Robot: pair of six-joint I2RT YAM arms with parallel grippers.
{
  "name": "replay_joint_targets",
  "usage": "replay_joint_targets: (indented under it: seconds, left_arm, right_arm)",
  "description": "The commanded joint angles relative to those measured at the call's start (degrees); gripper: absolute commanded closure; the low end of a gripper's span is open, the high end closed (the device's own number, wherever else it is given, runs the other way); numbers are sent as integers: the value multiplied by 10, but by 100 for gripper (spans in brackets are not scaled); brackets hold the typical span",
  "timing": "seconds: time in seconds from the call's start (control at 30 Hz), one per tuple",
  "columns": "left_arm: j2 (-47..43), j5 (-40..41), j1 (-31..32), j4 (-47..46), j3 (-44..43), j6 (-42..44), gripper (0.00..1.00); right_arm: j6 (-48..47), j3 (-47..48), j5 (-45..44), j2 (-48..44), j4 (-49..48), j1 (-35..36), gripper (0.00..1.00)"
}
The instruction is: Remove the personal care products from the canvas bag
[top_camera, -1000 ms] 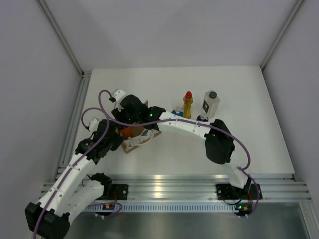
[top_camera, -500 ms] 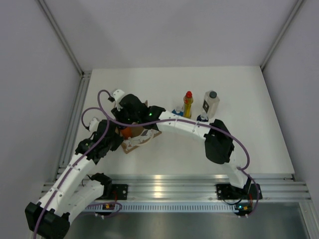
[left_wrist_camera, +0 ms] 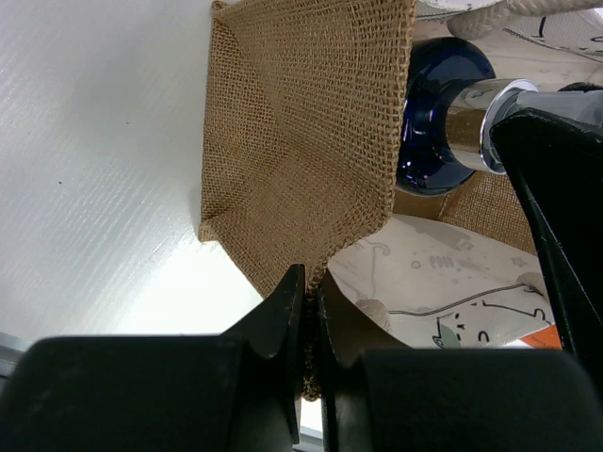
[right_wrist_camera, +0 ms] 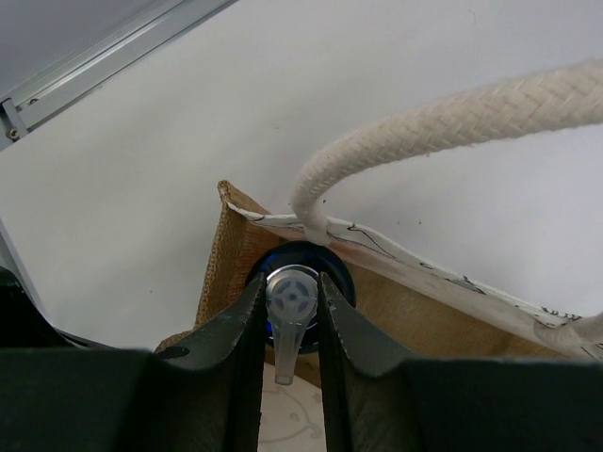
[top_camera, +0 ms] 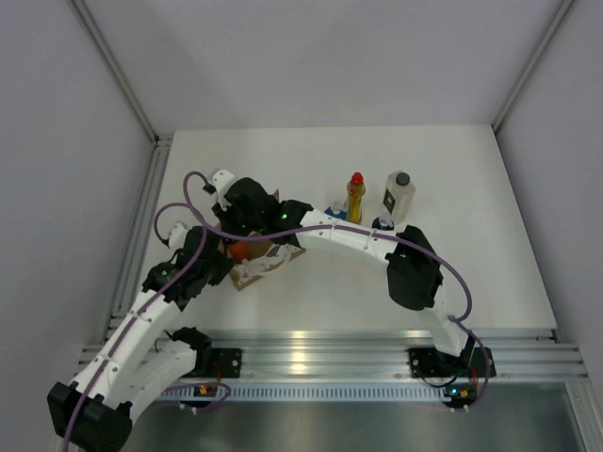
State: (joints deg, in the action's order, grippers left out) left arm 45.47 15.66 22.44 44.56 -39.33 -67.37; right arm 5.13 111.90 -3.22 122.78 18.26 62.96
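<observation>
The tan canvas bag (top_camera: 267,263) lies on the white table under both grippers. My left gripper (left_wrist_camera: 311,282) is shut on the bag's woven edge (left_wrist_camera: 301,141). My right gripper (right_wrist_camera: 292,311) is shut on the clear pump top (right_wrist_camera: 292,294) of the blue bottle (left_wrist_camera: 429,113), which stands inside the bag (right_wrist_camera: 415,306) beside a white rope handle (right_wrist_camera: 452,122). An orange thing (top_camera: 240,250) shows in the bag. The yellow bottle with red cap (top_camera: 355,198) and the whitish square bottle (top_camera: 399,196) stand on the table to the right.
Two small bluish-topped things (top_camera: 336,208) (top_camera: 383,223) stand by the right forearm, partly hidden. Grey walls enclose the table on the left, back and right. An aluminium rail (top_camera: 320,353) runs along the near edge.
</observation>
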Motion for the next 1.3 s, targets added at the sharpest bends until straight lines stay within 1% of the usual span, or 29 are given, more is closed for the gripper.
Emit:
replay_joint_targets:
  seconds: [0.0,0.07,0.23,0.53,0.83,1.1,1.27]
  left_arm:
    - [-2,-5,0,15,1,7,100]
    - [-3,-5,0,15,1,7,100]
    - [-5,-5,0,15,1,6,100]
    - [-6,-4,0,15,3,3,100]
    - [-6,1,0,15,3,0,100]
    - [-2,7,0,14,5,-3,100]
    - [-1,8,0,13,5,-5,100]
  right_arm:
    - [-8,20,9,-8,-9,4,97]
    - [-9,21,9,-11,-9,4,100]
    - [-11,22,14,-32,-15,5,100]
    - [-24,20,-6,-105,-15,2,100]
    - [-21,10,-12,-156,-12,-1,100]
    - [-30,-5,-42,-222,-9,-1,100]
    - [-35,3,-70,-259,19,-2,100]
